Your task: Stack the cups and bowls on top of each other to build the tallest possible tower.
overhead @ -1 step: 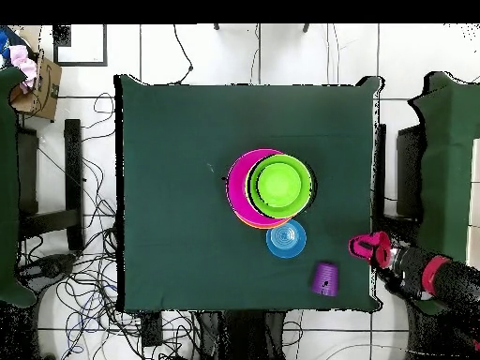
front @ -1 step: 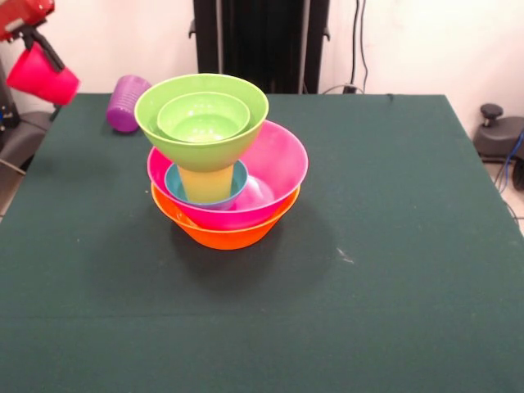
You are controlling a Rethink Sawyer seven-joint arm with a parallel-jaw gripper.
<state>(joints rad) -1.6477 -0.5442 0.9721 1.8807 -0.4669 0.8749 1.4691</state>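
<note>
Pink plastic shows first at the left of the front view: the pink cup [front @ -1 step: 42, 75] hangs tilted from the gripper [front @ -1 step: 33, 42], which is clamped on its rim, out past the desk's corner and off the green cloth. Just to the right of the gripper, lying on its side near the desk's back edge, is the purple cup [front @ -1 step: 125, 103]. Further right and nearer the middle stands the tower [front @ -1 step: 221, 164]: an orange bowl [front @ -1 step: 225, 233] at the bottom, a pink bowl [front @ -1 step: 278, 168] nested in it, a blue bowl [front @ -1 step: 176, 184] inside that with the yellow cup [front @ -1 step: 206, 182] in it, then a big green bowl [front @ -1 step: 155, 115] with a small green bowl [front @ -1 step: 203, 116] sitting inside. From above, another blue bowl [overhead @ -1 step: 286, 238] seems to lie between the tower and the gripper, though the front view does not show it clearly.

The step in hand looks like carrying the pink cup across to the top. To do it well, the gripper should travel high, clear of the green rim, bring the cup upright over the small green bowl and lower it gently; the upper bowls rest on a narrow cup and sit off-centre, so a sideways nudge could topple them.

The desk [front @ -1 step: 393, 295] is covered in dark green felt, flat and matt. Beyond it are white walls, a tiled floor, and loose cables [overhead @ -1 step: 66, 272].
</note>
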